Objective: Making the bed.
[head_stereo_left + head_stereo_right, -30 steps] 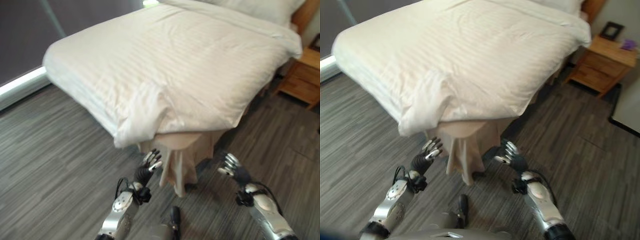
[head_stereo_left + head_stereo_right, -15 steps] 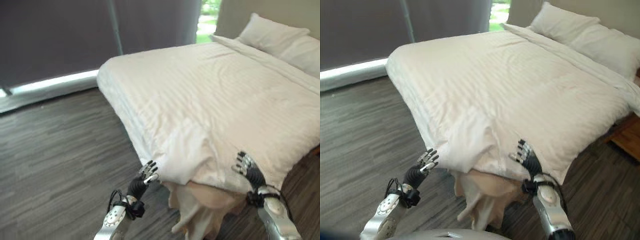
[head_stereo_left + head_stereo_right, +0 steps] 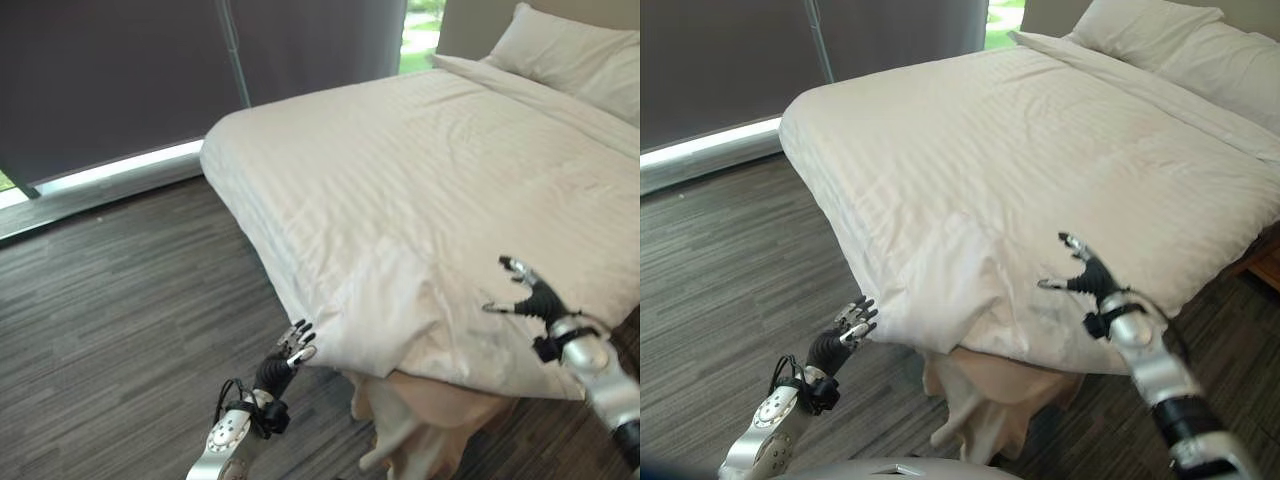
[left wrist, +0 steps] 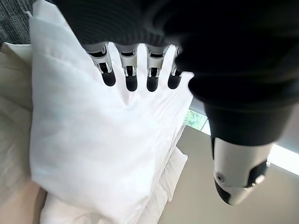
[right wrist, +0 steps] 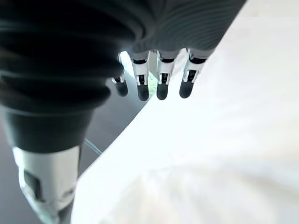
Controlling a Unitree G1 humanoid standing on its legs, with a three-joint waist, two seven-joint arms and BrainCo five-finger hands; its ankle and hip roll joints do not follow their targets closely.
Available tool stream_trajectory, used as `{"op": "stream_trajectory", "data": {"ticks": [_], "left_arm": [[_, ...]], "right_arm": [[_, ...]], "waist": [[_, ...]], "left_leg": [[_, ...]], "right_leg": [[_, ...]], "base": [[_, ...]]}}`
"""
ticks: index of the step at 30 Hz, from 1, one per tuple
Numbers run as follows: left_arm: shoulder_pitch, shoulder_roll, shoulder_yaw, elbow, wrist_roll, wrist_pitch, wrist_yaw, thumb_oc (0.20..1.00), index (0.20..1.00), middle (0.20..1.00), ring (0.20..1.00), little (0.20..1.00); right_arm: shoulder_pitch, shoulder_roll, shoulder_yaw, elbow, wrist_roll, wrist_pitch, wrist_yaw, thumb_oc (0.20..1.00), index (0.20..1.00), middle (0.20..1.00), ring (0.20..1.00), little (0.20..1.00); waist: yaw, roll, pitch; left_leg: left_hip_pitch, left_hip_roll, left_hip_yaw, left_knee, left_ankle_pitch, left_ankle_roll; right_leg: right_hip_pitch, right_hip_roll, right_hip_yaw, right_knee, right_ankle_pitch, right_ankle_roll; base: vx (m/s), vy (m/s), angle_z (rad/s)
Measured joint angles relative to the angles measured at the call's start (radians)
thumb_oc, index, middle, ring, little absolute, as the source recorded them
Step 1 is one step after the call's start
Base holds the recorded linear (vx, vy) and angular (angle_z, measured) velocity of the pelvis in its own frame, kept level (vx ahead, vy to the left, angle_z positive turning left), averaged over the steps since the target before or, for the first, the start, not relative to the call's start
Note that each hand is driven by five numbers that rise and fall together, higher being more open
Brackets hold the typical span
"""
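At the foot corner of the bed [image 3: 300, 290], my right hand [image 3: 1087, 276] is now raised above the duvet [image 3: 1040, 160], where half a second ago it sat lower against the hanging edge. Its fingers [image 5: 161, 84] are spread and straight, holding nothing. My left hand [image 3: 293, 347] stays low, just beside the drooping duvet corner, with its fingers [image 4: 128, 74] straight, side by side and pointing at the white cloth; I cannot tell whether they touch it. The view has moved slightly since then, showing more of the window side at the left.

I count one duvet, two pillows [image 3: 1180, 45] at the head, and one beige bed skirt [image 3: 985, 395].

The duvet is white with faint woven stripes, spread fairly flat over the whole mattress with soft creases. At the near corner it bunches into a thick fold that hangs past the mattress edge. Below that fold the bed skirt hangs crumpled toward the grey wood floor [image 3: 120, 290].
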Motion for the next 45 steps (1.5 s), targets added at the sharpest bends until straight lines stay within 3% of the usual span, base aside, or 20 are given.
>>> {"op": "stream_trajectory", "data": {"ticks": [2, 3, 7, 14, 18, 28, 29, 30, 40, 45], "left_arm": [[0.007, 0.005, -0.008, -0.001, -0.003, 0.002, -0.003, 1.0, 1.0, 1.0, 1.0, 1.0], [0.002, 0.018, -0.028, -0.003, -0.007, 0.007, -0.005, 1.0, 1.0, 1.0, 1.0, 1.0], [-0.006, 0.025, -0.075, -0.02, -0.009, 0.02, -0.025, 1.0, 1.0, 1.0, 1.0, 1.0], [0.018, 0.03, -0.074, -0.018, -0.009, 0.023, -0.024, 1.0, 1.0, 1.0, 1.0, 1.0], [0.019, 0.034, -0.073, -0.018, -0.009, 0.023, -0.023, 1.0, 1.0, 1.0, 1.0, 1.0], [0.0, 0.044, -0.073, -0.015, -0.009, 0.023, -0.021, 1.0, 1.0, 1.0, 1.0, 1.0], [-0.003, 0.048, -0.074, -0.015, -0.009, 0.023, -0.022, 1.0, 1.0, 1.0, 1.0, 1.0], [-0.004, 0.05, -0.074, -0.014, -0.009, 0.023, -0.022, 1.0, 1.0, 1.0, 1.0, 1.0], [-0.024, 0.053, -0.074, -0.014, -0.009, 0.023, -0.021, 1.0, 1.0, 1.0, 1.0, 1.0], [-0.037, 0.051, -0.075, -0.013, -0.008, 0.023, -0.019, 1.0, 1.0, 1.0, 1.0, 1.0]], "right_arm": [[-0.096, 0.003, 0.057, 0.033, -0.08, 0.008, -0.018, 1.0, 1.0, 1.0, 1.0, 1.0], [-0.215, -0.016, 0.196, 0.097, -0.148, 0.016, -0.023, 1.0, 1.0, 1.0, 1.0, 1.0], [-0.375, 0.045, 0.335, 0.178, -0.297, 0.032, -0.034, 1.0, 1.0, 1.0, 1.0, 1.0], [-0.392, 0.173, 0.401, 0.273, -0.351, 0.043, -0.034, 1.0, 1.0, 1.0, 1.0, 1.0], [-0.422, 0.254, 0.451, 0.45, -0.4, 0.056, -0.034, 1.0, 1.0, 1.0, 1.0, 1.0], [-0.444, 0.379, 0.445, 0.732, -0.414, 0.071, -0.063, 1.0, 1.0, 1.0, 1.0, 1.0], [-0.445, 0.388, 0.436, 0.746, -0.405, 0.072, -0.079, 0.388, 0.388, 0.388, 0.388, 0.388], [-0.446, 0.392, 0.431, 0.748, -0.401, 0.072, -0.08, 0.2, 0.2, 0.2, 0.2, 0.2], [-0.431, 0.386, 0.432, 0.661, -0.379, 0.073, -0.076, 0.2, 0.2, 0.2, 0.2, 0.2], [-0.314, 0.356, 0.426, 0.418, -0.378, 0.088, -0.029, 0.2, 0.2, 0.2, 0.2, 0.2]], "waist": [[0.017, -0.003, 0.002], [0.016, -0.001, 0.002], [0.052, -0.022, 0.002], [0.09, -0.038, 0.011], [0.104, -0.044, 0.025], [0.129, -0.032, 0.048], [0.13, -0.03, 0.049], [0.129, -0.03, 0.049], [0.123, -0.028, 0.048], [0.096, -0.03, 0.047]], "left_leg": [[-0.003, 0.004, -0.007, -0.001, -0.001, -0.004], [-0.006, 0.005, -0.004, -0.002, -0.003, -0.007], [-0.037, 0.016, -0.015, 0.0, 0.012, -0.016], [-0.07, 0.014, -0.016, 0.0, 0.022, -0.01], [-0.092, 0.009, -0.035, 0.006, 0.023, -0.008], [-0.146, 0.003, -0.063, 0.026, 0.024, -0.009], [-0.159, 0.003, -0.065, 0.027, 0.024, -0.01], [-0.165, 0.003, -0.065, 0.027, 0.024, -0.011], [-0.167, -0.002, -0.064, 0.032, 0.025, -0.012], [-0.155, -0.011, -0.037, 0.028, 0.026, -0.011]], "right_leg": [[0.0, 0.004, -0.004, -0.001, -0.002, 0.001], [-0.005, 0.005, -0.001, -0.001, -0.003, 0.002], [-0.034, 0.015, -0.01, -0.001, 0.001, -0.007], [-0.063, 0.014, -0.017, 0.0, 0.01, -0.013], [-0.076, 0.014, -0.032, 0.001, 0.01, -0.013], [-0.109, 0.008, -0.061, 0.0, 0.01, -0.013], [-0.12, 0.008, -0.064, 0.0, 0.01, -0.013], [-0.127, 0.008, -0.064, 0.0, 0.01, -0.013], [-0.127, 0.003, -0.063, 0.001, 0.01, -0.013], [-0.13, -0.003, -0.034, 0.005, 0.017, -0.006]], "base": [[-0.01, 0.009, -0.02], [-0.01, 0.005, -0.05], [-0.02, 0.006, 0.09], [0.0, -0.001, 0.01], [-0.03, 0.004, 0.13], [-0.01, 0.006, 0.09], [0.02, 0.015, 0.06], [0.02, 0.018, 0.03], [0.02, 0.014, 0.0], [-0.02, 0.055, -0.16]]}}
